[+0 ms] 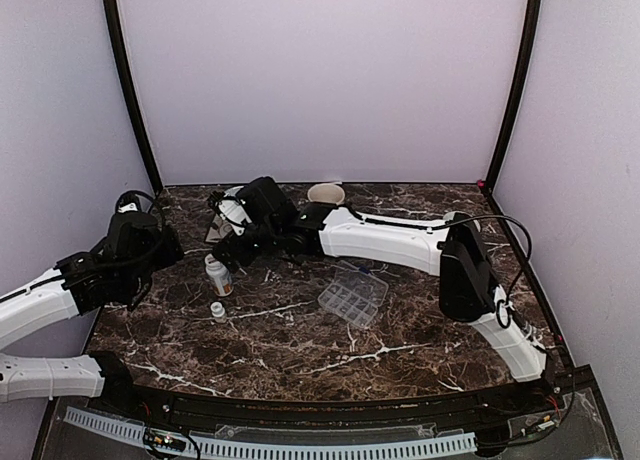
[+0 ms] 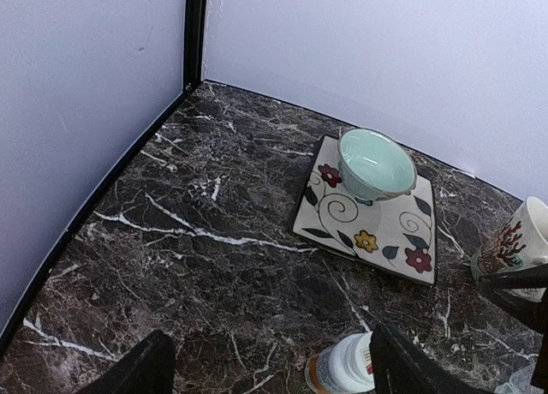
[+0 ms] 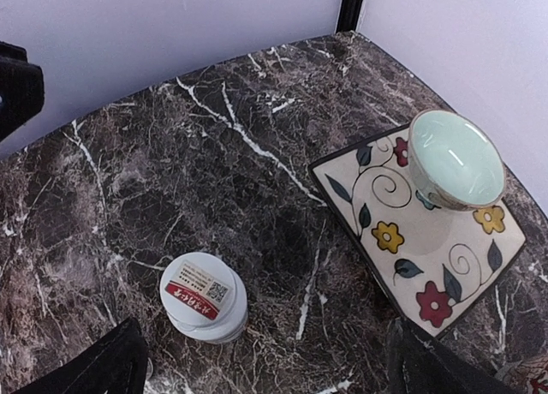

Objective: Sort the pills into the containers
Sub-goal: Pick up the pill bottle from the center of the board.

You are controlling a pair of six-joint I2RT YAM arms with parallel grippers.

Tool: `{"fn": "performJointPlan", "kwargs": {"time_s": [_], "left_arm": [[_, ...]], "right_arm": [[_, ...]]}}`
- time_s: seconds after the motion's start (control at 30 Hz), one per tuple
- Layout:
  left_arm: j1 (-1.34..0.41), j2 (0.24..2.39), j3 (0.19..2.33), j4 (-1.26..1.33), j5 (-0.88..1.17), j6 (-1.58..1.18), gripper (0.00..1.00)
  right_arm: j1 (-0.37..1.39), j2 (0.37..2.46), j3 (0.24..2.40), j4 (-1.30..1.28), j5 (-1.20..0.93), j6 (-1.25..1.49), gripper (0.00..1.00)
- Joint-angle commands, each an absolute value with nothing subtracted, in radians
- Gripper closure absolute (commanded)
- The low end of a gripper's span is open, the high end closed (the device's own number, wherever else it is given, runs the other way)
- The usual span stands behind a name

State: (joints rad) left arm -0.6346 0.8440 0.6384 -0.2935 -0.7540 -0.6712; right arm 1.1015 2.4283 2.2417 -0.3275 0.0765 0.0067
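The clear pill-organizer tray (image 1: 353, 295) lies on the marble table right of centre, lid open. A white pill bottle (image 1: 217, 275) with its cap on stands upright left of it. It also shows in the right wrist view (image 3: 204, 295) and the left wrist view (image 2: 347, 368). No loose pills show. My right gripper (image 1: 222, 248) is open and empty above the table, with the bottle just inside its left finger (image 3: 103, 368). My left gripper (image 1: 160, 250) is open and empty, with the bottle beside its right finger (image 2: 402, 373).
A pale green bowl (image 3: 454, 158) sits on a square flowered plate (image 3: 419, 240) at the back left. A cream mug (image 1: 325, 193) stands at the back centre. A smaller bottle with a white cap (image 1: 217, 309) stands in front of the bottle. Walls close the sides.
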Motion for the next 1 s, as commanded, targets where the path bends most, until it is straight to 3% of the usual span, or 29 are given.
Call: {"fn": "performJointPlan", "kwargs": {"time_s": [0.0, 0.43, 0.97], "left_arm": [[-0.574, 0.839, 0.612, -0.312, -0.627, -0.708, 0.2], [-0.286, 0.896, 0.531, -0.156, -0.188, -0.744, 0.25], [-0.107, 1.137, 0.499, 0.057, 0.178, -0.792, 0.32]], "right_arm": [[1.126, 2.464, 2.289, -0.292, 0.04, 0.015, 0.03], [1.131, 2.537, 2.336, -0.248, 0.0, 0.003, 0.01], [1.119, 2.606, 2.4, -0.224, 0.0, -0.014, 0.0]]}}
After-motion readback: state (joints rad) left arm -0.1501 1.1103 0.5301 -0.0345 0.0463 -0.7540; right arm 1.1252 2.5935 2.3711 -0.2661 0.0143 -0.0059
